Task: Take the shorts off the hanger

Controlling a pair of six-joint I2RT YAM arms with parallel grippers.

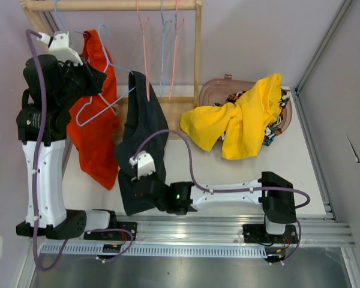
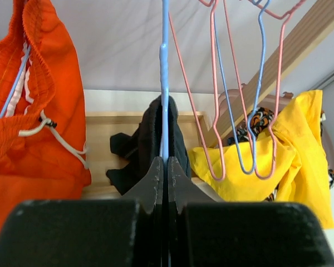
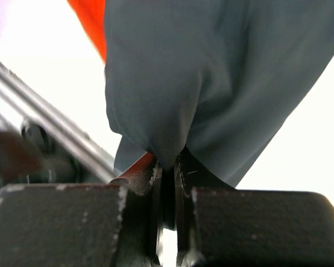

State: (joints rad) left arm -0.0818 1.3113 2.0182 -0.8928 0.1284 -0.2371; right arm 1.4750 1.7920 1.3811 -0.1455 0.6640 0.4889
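The left tool (image 2: 162, 161) is clenched on the thin wire of a blue hanger (image 2: 165, 83), its fingers pressed together around it. At its 9 o'clock the orange-red shorts (image 2: 33, 111) hang by the waistband, drawstring dangling. The right tool (image 3: 168, 164) is clamped on a pinch of the black shorts (image 3: 211, 72) near their lower edge. In the top view these black shorts (image 1: 141, 135) hang at the 12 o'clock side of the right tool (image 1: 138, 180), seemingly from the blue hanger that the left tool holds, though the hold is hard to see. At 2 o'clock on the bench (image 1: 240, 171), the yellow shorts (image 1: 240, 117) lie draped over a brown basket (image 1: 213, 90), with patterned shorts (image 1: 273, 129) under them.
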